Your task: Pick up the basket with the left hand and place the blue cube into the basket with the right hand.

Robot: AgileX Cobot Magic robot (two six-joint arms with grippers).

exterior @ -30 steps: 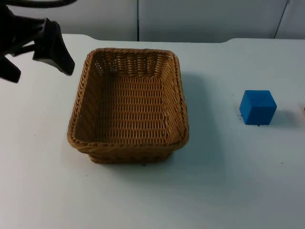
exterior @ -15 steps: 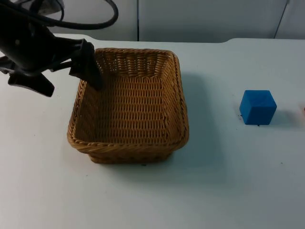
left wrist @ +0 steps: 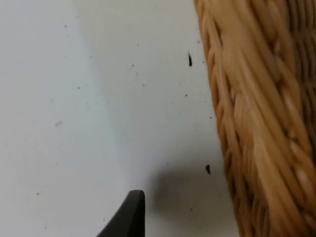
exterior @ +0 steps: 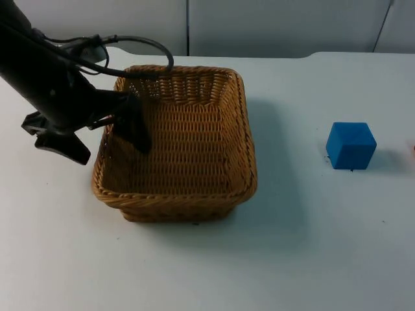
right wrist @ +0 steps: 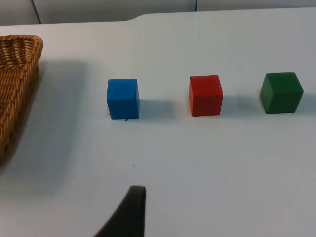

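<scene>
- Left end effector (exterior: 104,139): positioned at the left wall of the basket (exterior: 178,146), fingers spread apart. One finger (exterior: 133,126) is inside the basket; the other finger (exterior: 61,142) is outside it, over the table (exterior: 292,259). The wall stands between the two fingers, not clamped.
- Left wrist view: the outer fingertip (left wrist: 126,217) is just above the white table, with the basket's woven outer wall (left wrist: 261,123) just beside it.
- Basket: brown wicker, rectangular, resting flat on the table, left of centre in the top view. Nothing lies inside it apart from the finger.
- Right end effector: open, held still well above the table. One black fingertip (right wrist: 126,212) appears in the right wrist view, above the bare table.
- Blue cube (exterior: 351,145): resting on the table, well apart from the basket on its right side.
- Right wrist view: the blue cube (right wrist: 123,98), a red cube (right wrist: 205,95) and a green cube (right wrist: 281,92) stand in one row, apart from one another, red between blue and green.
</scene>
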